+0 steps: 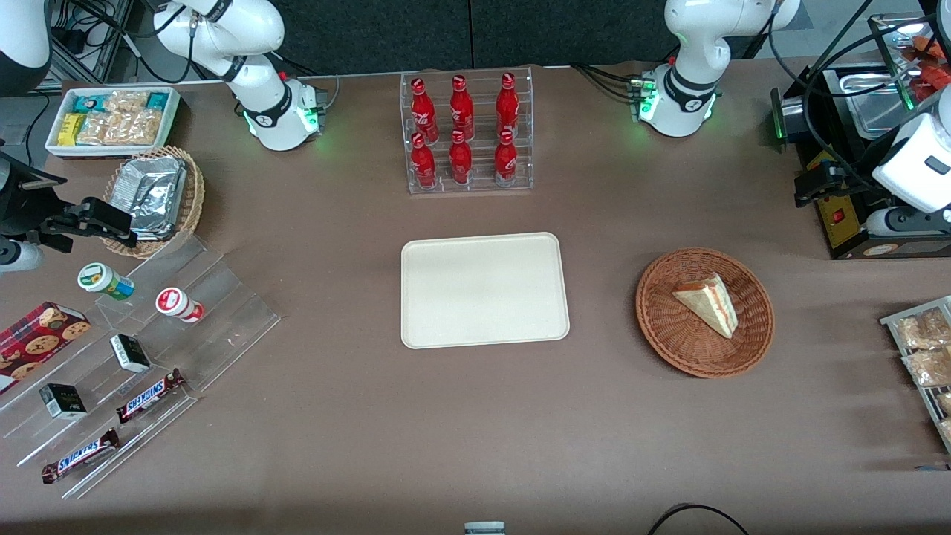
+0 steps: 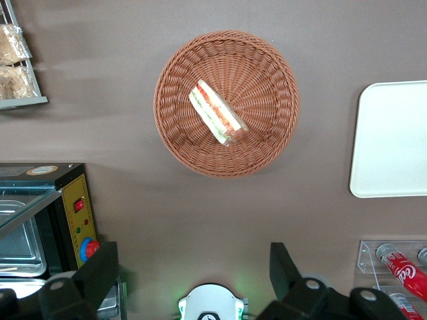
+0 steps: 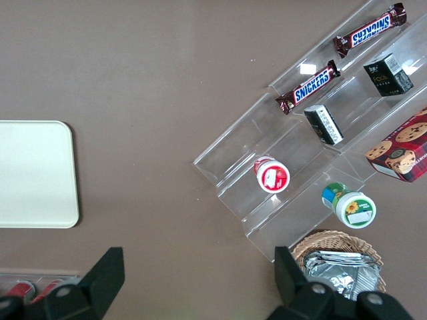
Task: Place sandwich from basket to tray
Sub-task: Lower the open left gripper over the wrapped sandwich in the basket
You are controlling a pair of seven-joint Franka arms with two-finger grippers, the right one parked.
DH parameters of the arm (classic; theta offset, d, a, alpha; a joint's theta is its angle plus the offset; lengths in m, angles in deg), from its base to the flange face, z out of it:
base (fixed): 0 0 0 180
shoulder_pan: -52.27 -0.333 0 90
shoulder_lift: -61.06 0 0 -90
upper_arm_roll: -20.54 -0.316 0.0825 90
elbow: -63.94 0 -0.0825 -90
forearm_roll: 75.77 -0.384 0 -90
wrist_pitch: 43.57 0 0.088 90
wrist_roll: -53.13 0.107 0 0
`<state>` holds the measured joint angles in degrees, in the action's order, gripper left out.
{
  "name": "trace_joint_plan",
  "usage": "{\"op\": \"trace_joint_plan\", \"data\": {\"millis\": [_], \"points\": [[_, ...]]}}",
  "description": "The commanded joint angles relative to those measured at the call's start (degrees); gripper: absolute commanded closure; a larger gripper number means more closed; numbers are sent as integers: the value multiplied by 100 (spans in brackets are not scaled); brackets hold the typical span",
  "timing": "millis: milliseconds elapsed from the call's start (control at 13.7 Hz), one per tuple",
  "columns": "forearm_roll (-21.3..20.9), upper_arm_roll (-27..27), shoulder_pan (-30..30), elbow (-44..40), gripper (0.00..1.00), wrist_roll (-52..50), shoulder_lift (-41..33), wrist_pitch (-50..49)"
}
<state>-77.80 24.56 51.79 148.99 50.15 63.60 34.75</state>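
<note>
The sandwich lies in the wicker basket, well apart from the end effector, which hangs high above the surface, released and empty-fingered.

Six red cola bottles stand in a clear acrylic rack on the brown tabletop. Two Snickers bars lie on clear acrylic steps toward the parked arm's end.

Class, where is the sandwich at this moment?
The sandwich lies in the basket, beside the tray, toward the working arm's end of the table. The gripper hangs high above, jaws open.
</note>
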Motion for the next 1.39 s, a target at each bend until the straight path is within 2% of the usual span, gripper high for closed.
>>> {"op": "trace_joint_plan", "data": {"millis": [0, 365, 583, 1312], "points": [[1, -15, 13, -137, 0, 140, 53, -151], [-70, -14, 31, -24, 0, 61, 527, 191], [-403, -23, 31, 564, 0, -96, 677, 919], [-413, 12, 180, 3139, 0, -3865, 537, 4074]]}}
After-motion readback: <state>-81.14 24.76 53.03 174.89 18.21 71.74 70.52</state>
